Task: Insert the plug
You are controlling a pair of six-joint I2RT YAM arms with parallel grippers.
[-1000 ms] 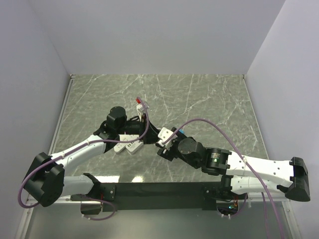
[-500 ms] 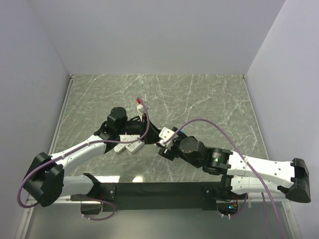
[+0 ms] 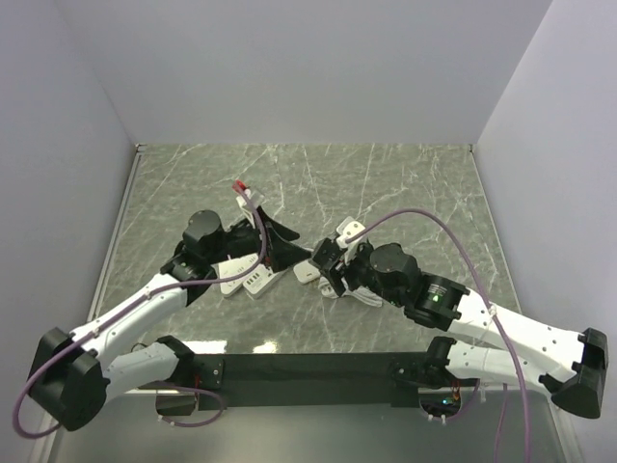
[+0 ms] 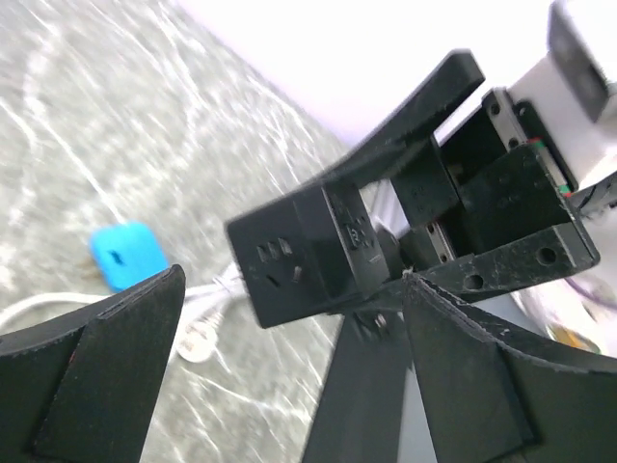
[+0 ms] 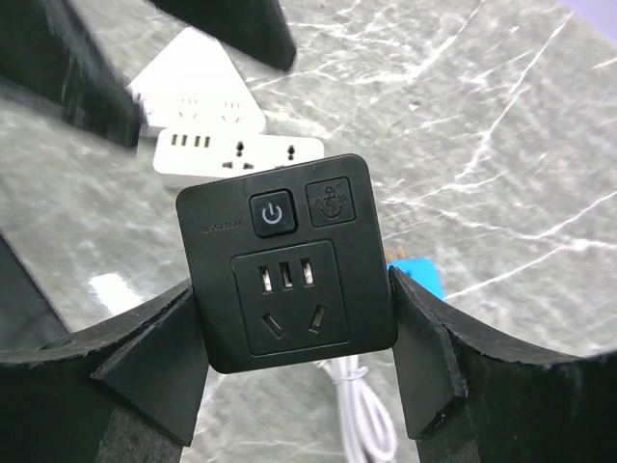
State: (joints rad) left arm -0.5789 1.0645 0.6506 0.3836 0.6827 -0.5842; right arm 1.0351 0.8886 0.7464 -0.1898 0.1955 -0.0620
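A black socket cube (image 5: 287, 262), with a power button and one outlet on its face, sits clamped between my right gripper's (image 5: 294, 289) fingers. The left wrist view shows the same cube (image 4: 304, 253) out in front of my left gripper (image 4: 294, 280), which is open wide and touches nothing. On the marble behind and below the cube lies the blue plug (image 5: 416, 280) (image 4: 127, 255) with its coiled white cable (image 5: 362, 415). From above, my left gripper (image 3: 275, 239) stands to the left of my right gripper (image 3: 326, 262).
Two white power strips (image 5: 236, 154) (image 3: 246, 277) lie side by side on the marble table (image 3: 405, 183), under the left arm. Grey walls close in the table on three sides. A purple cable (image 3: 424, 220) arcs over the right arm.
My left gripper has opened and drawn back to the left, away from the black socket cube. The right arm has shifted slightly right and still holds the cube.
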